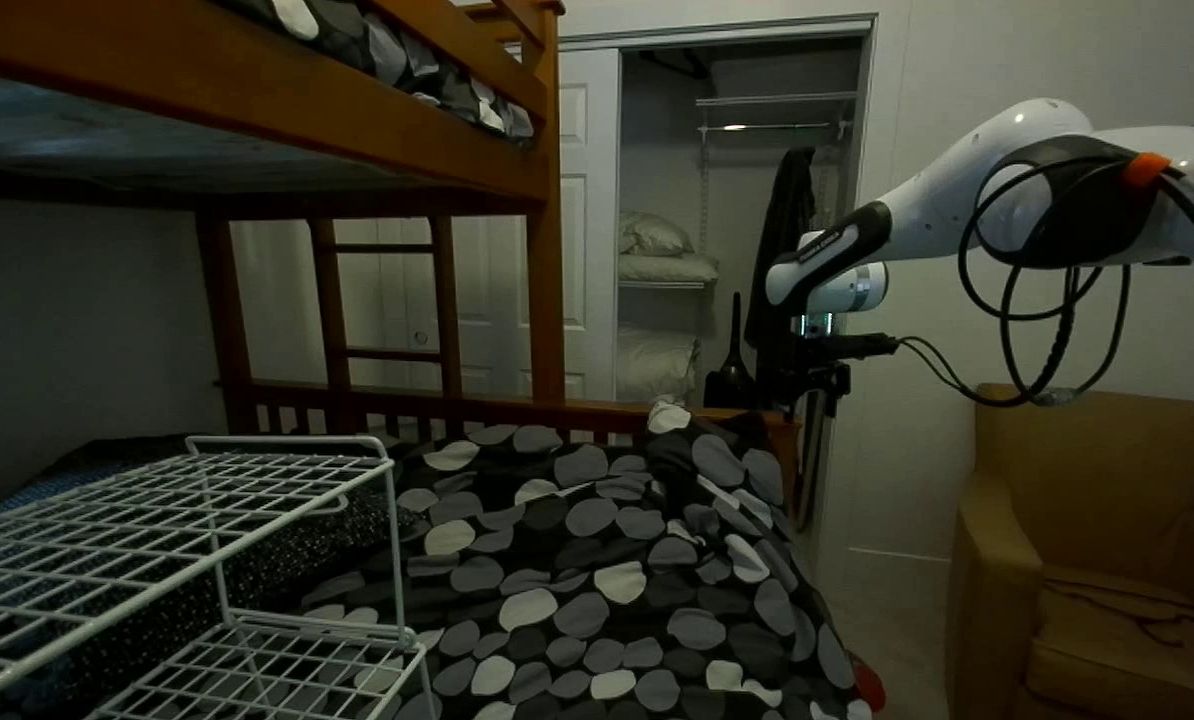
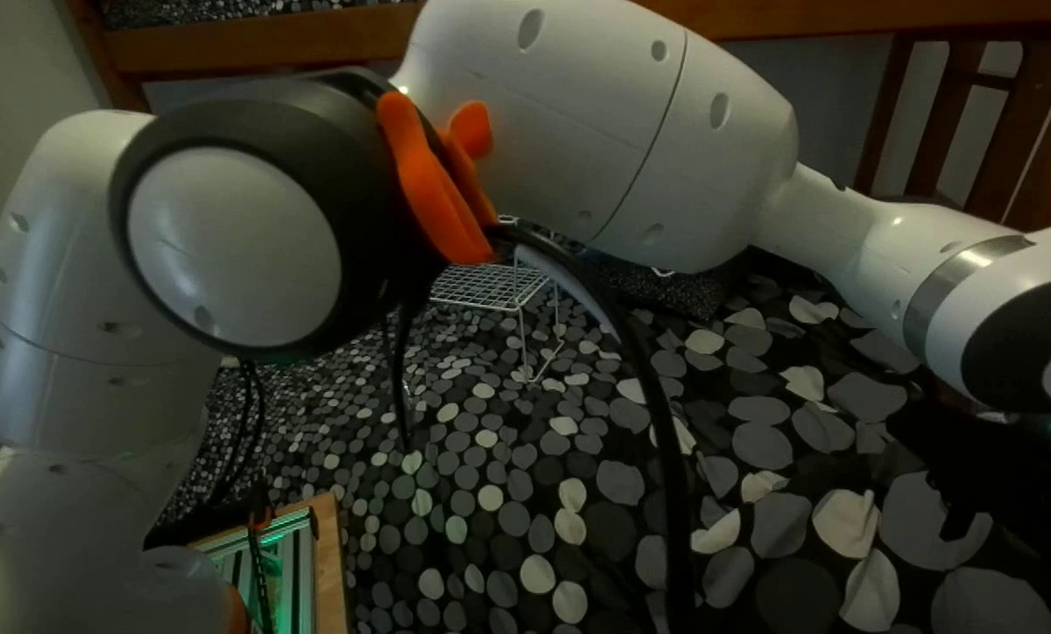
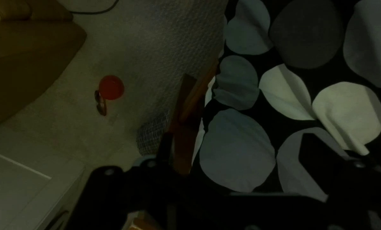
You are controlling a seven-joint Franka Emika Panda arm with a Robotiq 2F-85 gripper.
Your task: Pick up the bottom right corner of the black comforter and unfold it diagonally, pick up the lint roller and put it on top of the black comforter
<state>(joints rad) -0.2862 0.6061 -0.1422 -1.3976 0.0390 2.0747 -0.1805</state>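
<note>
The black comforter with grey and white dots covers the lower bunk. It also shows in an exterior view and in the wrist view. Its far right part is bunched and creased near the footboard. My gripper hangs above that far right corner. In the wrist view my gripper has its fingers wide apart with nothing between them. Comforter fabric and the bed's wooden edge lie below, apart from the fingers. In an exterior view the dark gripper is partly cut off. I cannot make out a lint roller.
A white wire rack stands on the bed. The upper bunk overhangs it. The wooden footboard borders the far end. A tan armchair stands beside the bed. A red round object lies on the floor.
</note>
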